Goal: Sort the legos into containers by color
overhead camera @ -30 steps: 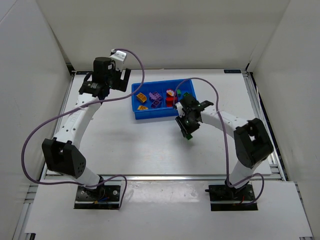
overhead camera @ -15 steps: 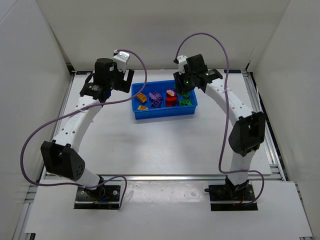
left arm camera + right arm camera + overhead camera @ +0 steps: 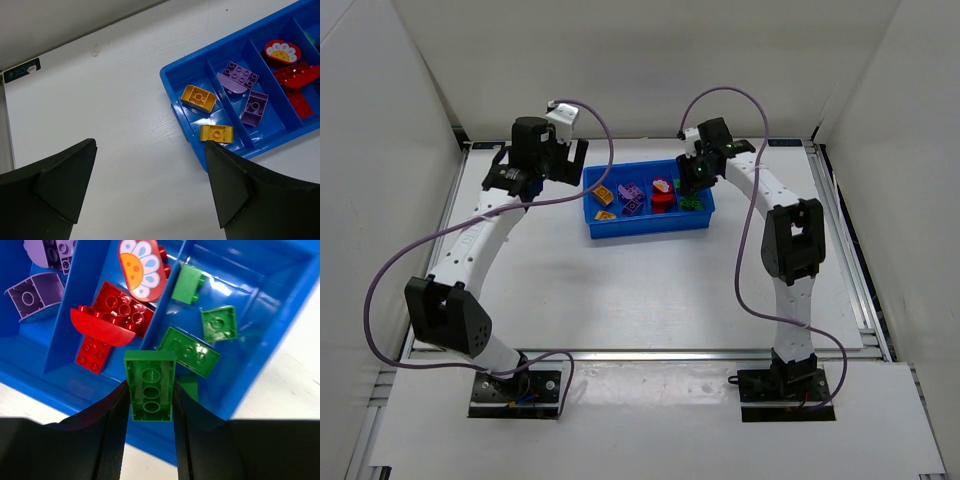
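Right gripper [image 3: 149,388] is closed on a green brick [image 3: 150,371], clamped by its long sides between both fingers. It is held above the blue tray [image 3: 645,228], at the divider between the red and green compartments, lower centre of the wrist frame. Loose green legos [image 3: 189,351] lie in the upper-right compartment, and red legos [image 3: 112,315] lie left of them. Purple legos [image 3: 245,92] and yellow-orange legos [image 3: 198,98] are seen further left. Left gripper [image 3: 150,145] is spread wide and holds nothing. It is poised over the white table [image 3: 620,290], just left of the tray.
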